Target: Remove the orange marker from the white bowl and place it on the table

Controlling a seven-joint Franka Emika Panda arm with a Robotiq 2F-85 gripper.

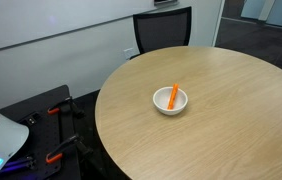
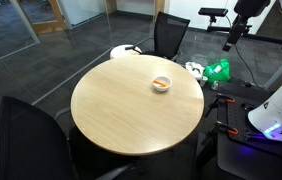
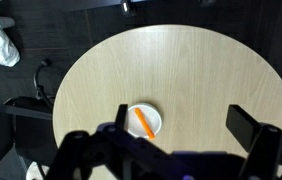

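Marker [image 1: 173, 95], orange, leans in white bowl [image 1: 170, 103], long axis tilted, upper end over rim. Bowl well inside table [image 1: 231, 120] edges; bare wood around. Gripper [image 3: 181, 122] overhead, fingers [image 3: 243, 124] apart.

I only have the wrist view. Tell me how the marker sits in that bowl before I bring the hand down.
Observer: In an exterior view the orange marker appears to lean tilted against the rim of the white bowl, not lying flat.
Operator: Now report what stands around the table.
Observer: A black chair stands at the far edge of the table, and a second chair at the near edge.
Operator: Give me the hand's height from outside.
Observer: I cannot. The hand appears in only one exterior view, at the top right.
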